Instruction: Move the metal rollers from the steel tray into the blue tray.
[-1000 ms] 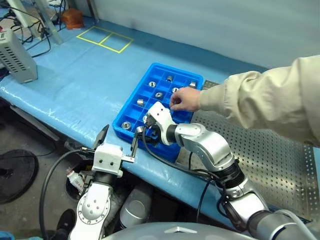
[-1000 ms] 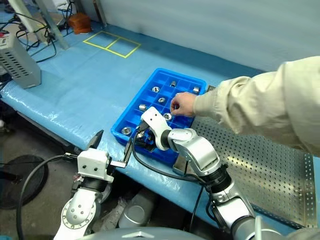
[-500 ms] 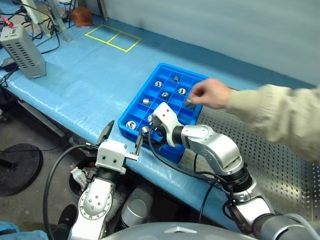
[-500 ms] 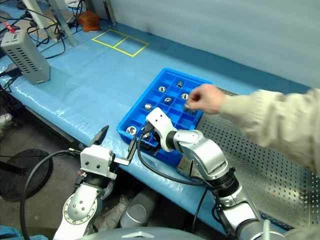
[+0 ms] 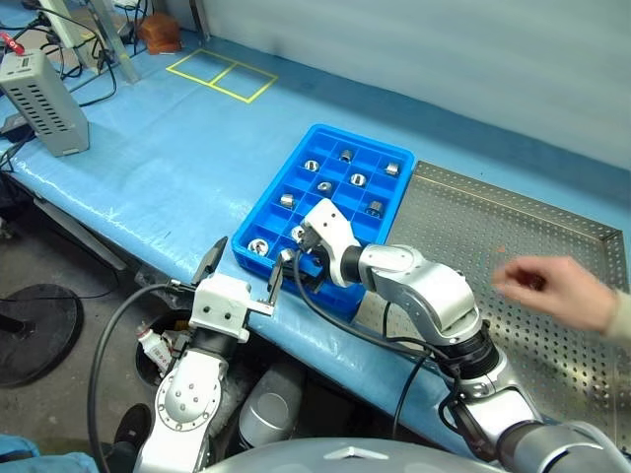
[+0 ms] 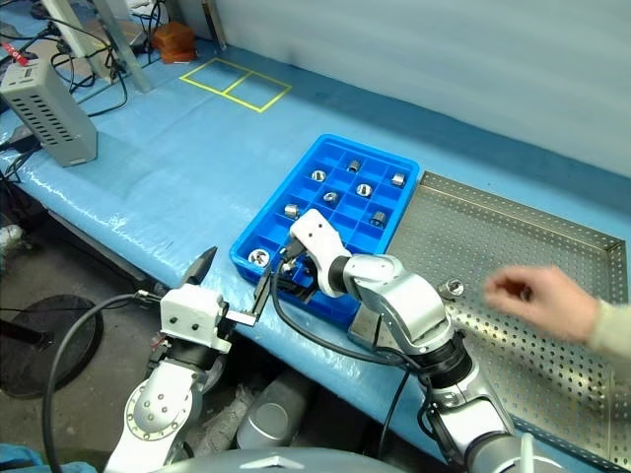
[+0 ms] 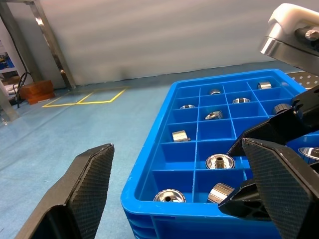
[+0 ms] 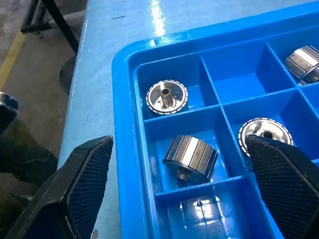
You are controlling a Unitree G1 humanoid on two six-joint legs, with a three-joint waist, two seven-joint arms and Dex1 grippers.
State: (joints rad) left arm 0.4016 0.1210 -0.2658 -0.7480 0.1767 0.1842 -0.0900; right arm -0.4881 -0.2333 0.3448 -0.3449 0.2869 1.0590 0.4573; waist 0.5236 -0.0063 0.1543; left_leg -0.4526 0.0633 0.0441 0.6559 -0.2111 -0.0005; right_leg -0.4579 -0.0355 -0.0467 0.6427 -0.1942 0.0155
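- Steel tray (image 6: 552,246): largest item, on the blue-covered bench to the right of the blue tray, just beside it. The perforated floor is almost bare. I count 1 roller left on it (image 6: 455,288), near its near-left corner and close to the robot's right forearm. Part of the floor is hidden by that arm and by a person's hand, so more could lie unseen.
- Blue tray (image 5: 258,212): 1 tray, gridded, at the bench's near edge. The metal rollers (image 7: 220,161) sit 1 to a compartment, some on end, some on their side. 11 are countable in the left wrist view. Compartments behind the right gripper may hide others.
- Person's hand (image 6: 537,296): 1, blurred, over the steel tray, well apart from the blue tray. Cannot tell whether it holds anything.
- Right gripper (image 5: 301,264): fingers spread wide, empty, over the near-left corner compartments of the blue tray.
- Left gripper (image 5: 244,271): fingers spread wide, empty, off the bench edge, facing the blue tray's near end.
- Judgement: the task looks nearly done. At least 1 roller remains to be moved, and neither gripper is on it.
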